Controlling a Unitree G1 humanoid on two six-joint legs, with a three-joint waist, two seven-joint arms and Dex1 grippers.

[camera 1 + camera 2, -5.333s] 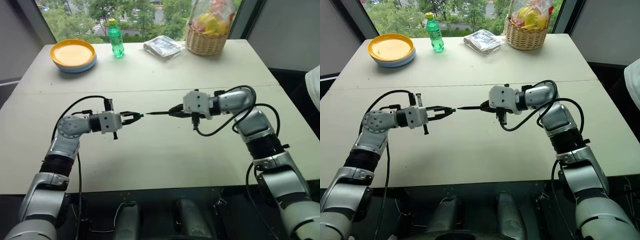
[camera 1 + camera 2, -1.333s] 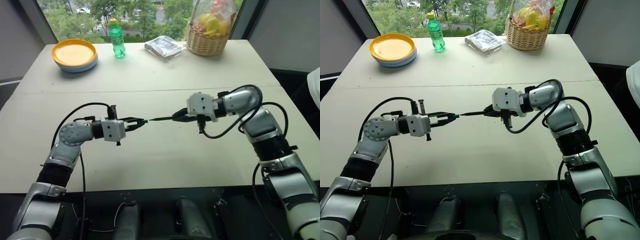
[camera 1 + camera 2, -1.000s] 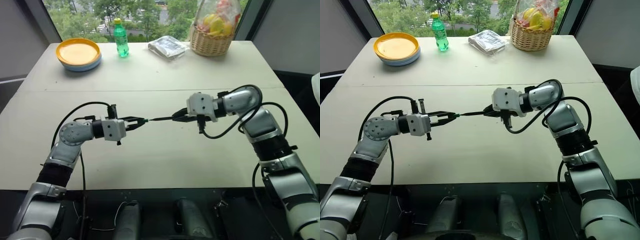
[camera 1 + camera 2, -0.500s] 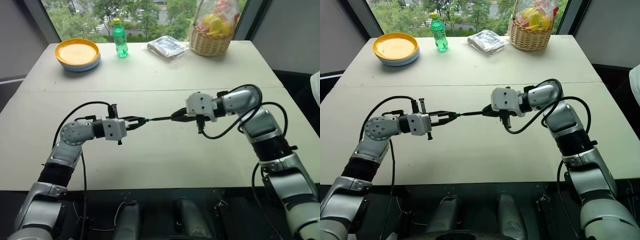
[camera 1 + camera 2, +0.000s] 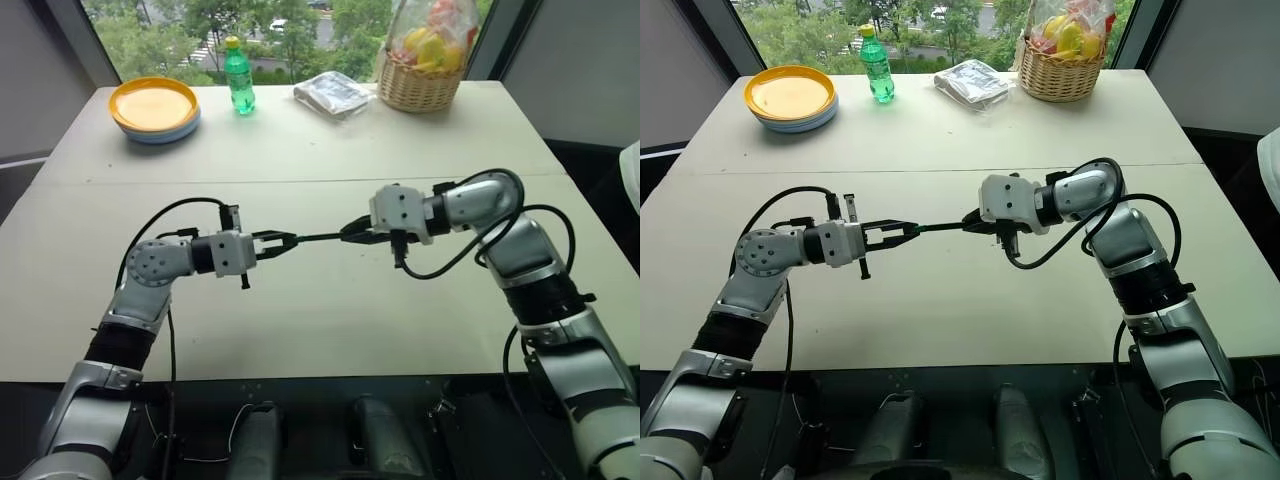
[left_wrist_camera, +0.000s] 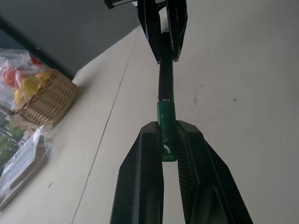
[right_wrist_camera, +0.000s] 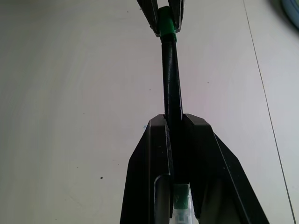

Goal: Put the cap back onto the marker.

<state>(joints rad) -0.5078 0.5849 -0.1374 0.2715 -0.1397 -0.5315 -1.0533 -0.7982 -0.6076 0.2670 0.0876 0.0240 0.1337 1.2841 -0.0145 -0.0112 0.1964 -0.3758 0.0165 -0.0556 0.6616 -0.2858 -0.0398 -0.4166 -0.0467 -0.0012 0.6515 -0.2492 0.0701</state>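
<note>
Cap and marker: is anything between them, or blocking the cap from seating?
Nothing visible. The left gripper is shut on the green cap, the right gripper on the black marker. The two are lined up end to end above the bare table, the cap already meeting the marker's end.

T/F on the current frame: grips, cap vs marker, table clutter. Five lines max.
1. The left gripper is shut on the cap. True.
2. The marker lies on the table. False: the right gripper holds it in the air.
3. The marker's end meets the cap. True.
4. The bottle lies on its side. False: it stands upright by the plates.
5. The basket sits at the table's near edge. False: at the far edge.
</note>
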